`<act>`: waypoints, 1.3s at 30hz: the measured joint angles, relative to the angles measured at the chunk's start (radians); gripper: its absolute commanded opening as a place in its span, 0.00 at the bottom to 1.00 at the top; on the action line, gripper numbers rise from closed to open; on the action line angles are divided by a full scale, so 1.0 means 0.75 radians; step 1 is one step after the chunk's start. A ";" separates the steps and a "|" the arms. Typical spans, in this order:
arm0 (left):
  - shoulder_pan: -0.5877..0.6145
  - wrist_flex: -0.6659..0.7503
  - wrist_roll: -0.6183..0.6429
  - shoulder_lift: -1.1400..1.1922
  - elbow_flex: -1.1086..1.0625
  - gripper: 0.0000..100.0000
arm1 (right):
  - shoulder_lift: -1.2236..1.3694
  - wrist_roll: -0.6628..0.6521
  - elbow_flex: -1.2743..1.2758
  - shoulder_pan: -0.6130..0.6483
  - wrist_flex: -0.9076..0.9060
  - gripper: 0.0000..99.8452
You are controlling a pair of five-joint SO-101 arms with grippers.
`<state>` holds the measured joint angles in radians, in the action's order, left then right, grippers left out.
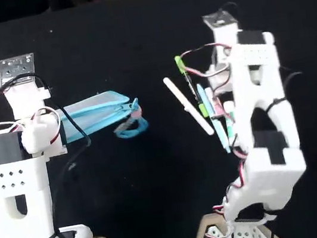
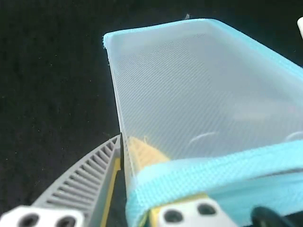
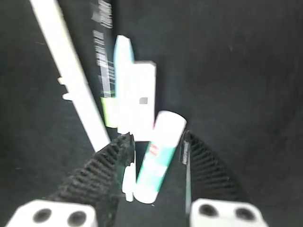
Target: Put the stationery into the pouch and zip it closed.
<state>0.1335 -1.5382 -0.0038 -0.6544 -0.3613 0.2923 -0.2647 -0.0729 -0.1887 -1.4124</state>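
A light-blue mesh pouch (image 1: 94, 114) lies left of centre, its zipper end with a blue and pink pull loop (image 1: 132, 126) pointing toward the middle. My left gripper (image 2: 127, 144) is shut on the pouch (image 2: 199, 90) at its edge beside the zipper band (image 2: 213, 175). At the right lie a white pen (image 1: 188, 106), a green pen (image 1: 192, 86) and a light-blue pen (image 1: 213, 116). My right gripper (image 3: 156, 137) hangs open over this pile, with a white-and-teal tube (image 3: 158, 151) between its fingers (image 3: 116, 158). The white pen (image 3: 71, 75) lies beside them.
The table is covered in black cloth (image 1: 156, 180). A white block (image 3: 142, 94) and a dark printed pen (image 3: 102, 47) lie beyond the tube. The right arm's white body (image 1: 259, 109) hides part of the pile from above. The arm bases stand at the near edge.
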 measured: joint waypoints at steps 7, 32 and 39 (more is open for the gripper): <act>-0.004 0.000 0.002 0.000 0.000 0.03 | 0.162 -0.002 -0.031 -0.082 -0.002 0.16; -0.004 0.000 0.002 0.000 0.000 0.03 | 0.385 -0.090 -0.205 -0.090 0.010 0.01; -0.004 0.000 0.002 0.000 0.000 0.03 | 0.342 -0.640 -0.297 -0.227 -0.027 0.01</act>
<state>0.1304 -1.5382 -0.0023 -0.6544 -0.3613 0.5485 -0.7449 -0.2954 -0.3590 -1.4323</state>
